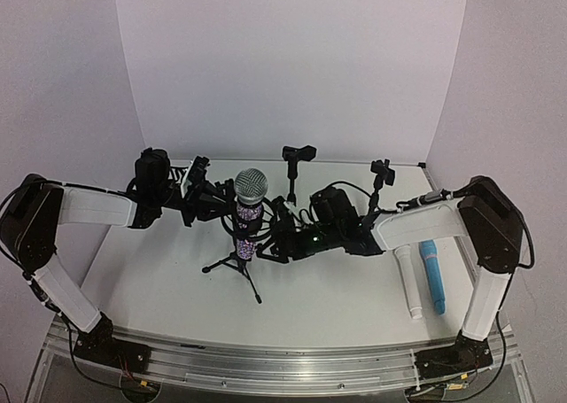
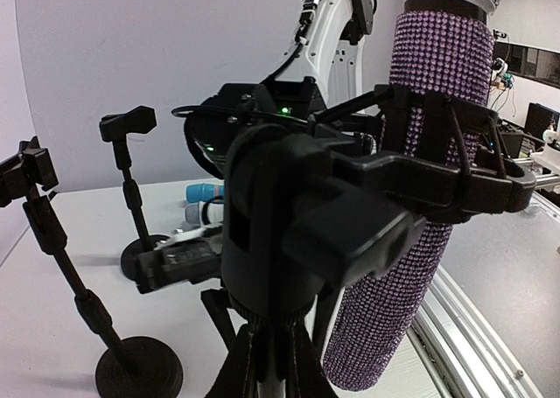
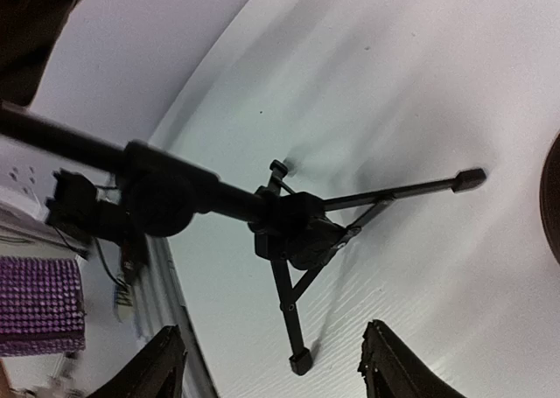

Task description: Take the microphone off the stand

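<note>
On black tripod stand (image 1: 241, 266): purple-studded microphone (image 1: 249, 210), silver mesh head.

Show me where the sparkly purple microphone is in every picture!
Top view: the microphone stands left of centre, silver head up.
Left wrist view: the microphone fills the right side, close up, held in a black clip.
Right wrist view: only a purple piece of the microphone shows at the lower left edge.
Shared landmark: the black tripod stand under it, seen in all three views.

Three microphones (image 1: 251, 189) (image 1: 408, 283) (image 1: 433, 279), three stands (image 1: 237, 263) (image 1: 299, 153) (image 1: 382, 169)
</note>
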Controlling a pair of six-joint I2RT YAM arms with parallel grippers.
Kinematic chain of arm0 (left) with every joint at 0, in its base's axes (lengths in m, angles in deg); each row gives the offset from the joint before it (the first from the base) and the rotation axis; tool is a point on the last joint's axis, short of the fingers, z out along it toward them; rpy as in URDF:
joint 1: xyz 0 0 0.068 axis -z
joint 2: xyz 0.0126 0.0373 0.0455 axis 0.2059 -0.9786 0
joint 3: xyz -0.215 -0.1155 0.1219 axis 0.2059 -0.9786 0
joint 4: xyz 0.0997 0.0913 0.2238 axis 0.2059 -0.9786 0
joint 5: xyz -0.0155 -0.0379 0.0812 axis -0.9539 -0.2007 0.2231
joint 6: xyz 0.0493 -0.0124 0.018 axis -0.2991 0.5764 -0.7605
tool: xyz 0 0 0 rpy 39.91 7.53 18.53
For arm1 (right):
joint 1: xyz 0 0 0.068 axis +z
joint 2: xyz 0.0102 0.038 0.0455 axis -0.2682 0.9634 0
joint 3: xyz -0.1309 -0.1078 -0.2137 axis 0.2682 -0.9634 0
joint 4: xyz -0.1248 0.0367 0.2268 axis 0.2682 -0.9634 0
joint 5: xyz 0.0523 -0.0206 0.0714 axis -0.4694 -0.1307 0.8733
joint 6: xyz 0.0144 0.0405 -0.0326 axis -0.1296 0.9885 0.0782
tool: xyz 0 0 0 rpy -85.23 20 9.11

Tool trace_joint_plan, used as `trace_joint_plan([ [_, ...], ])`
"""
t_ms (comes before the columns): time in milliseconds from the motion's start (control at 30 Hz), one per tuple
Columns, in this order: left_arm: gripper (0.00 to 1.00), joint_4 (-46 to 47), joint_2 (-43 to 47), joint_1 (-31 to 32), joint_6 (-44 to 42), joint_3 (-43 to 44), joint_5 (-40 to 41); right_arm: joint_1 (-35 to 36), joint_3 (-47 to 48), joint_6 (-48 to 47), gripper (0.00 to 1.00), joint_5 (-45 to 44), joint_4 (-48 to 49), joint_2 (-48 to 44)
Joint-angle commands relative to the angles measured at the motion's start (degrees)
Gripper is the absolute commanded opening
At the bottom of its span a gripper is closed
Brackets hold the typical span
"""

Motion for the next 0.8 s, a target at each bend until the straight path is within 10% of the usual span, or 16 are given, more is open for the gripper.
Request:
trace_joint_plan([
  [0, 0.00, -8.04, 0.25, 0.81, -4.86, 0.29, -2.13, -4.36, 3.86, 27.79, 0.61, 13.64, -0.20, 1.42],
  [400, 0.00, -13.18, 1.58, 2.79, -11.93, 1.00, -0.85, -4.96, 11.66, 62.40, 0.49, 23.40, 26.54, 14.32],
  [767, 0.00, -14.35, 1.58, 2.98, -11.83, 1.09, 0.26, -4.52, 8.26, 65.71, 0.36, 25.04, 32.54, 13.33],
])
